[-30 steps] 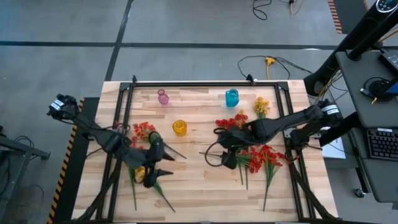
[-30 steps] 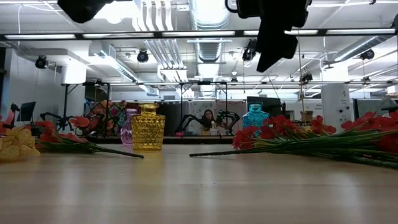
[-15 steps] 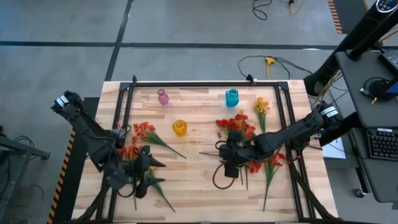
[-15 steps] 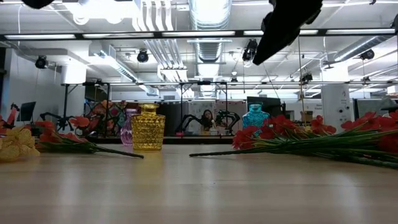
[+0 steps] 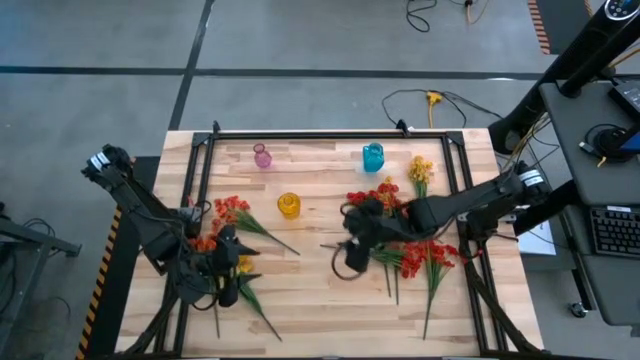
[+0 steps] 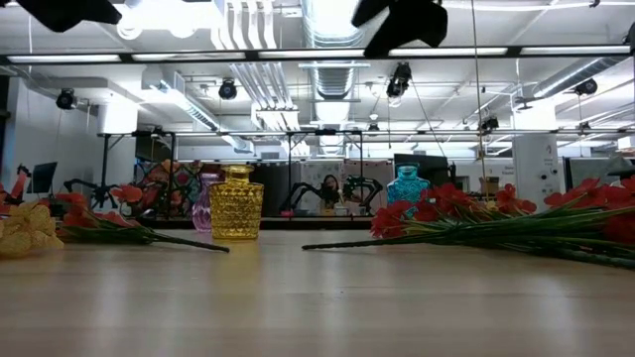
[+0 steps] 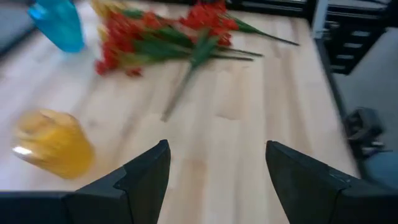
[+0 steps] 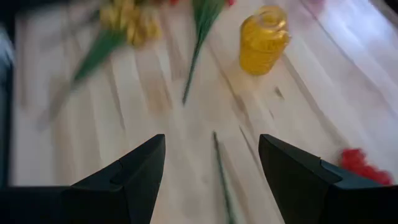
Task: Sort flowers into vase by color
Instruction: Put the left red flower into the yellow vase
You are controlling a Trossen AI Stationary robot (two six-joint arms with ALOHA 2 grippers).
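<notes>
A pale wooden counter (image 5: 320, 290) stands on a grey floor, with a long lit workshop behind it in the low view. A yellow vase (image 5: 289, 205) sits near the counter's middle, a landmark for the rest. A pink vase (image 5: 262, 156) and a blue vase (image 5: 372, 156) stand beyond it, toward the counter's far edge. Red-orange flowers (image 5: 232, 211) lie just left of the yellow vase, more red flowers (image 5: 420, 252) lie well to its right, and a yellow sprig (image 5: 420, 172) rests near the blue vase. The left claw (image 5: 226, 268) hangs left of and nearer than the yellow vase, fingers spread, holding nothing. The right claw (image 5: 350, 252) hovers right of the yellow vase, also released and empty.
</notes>
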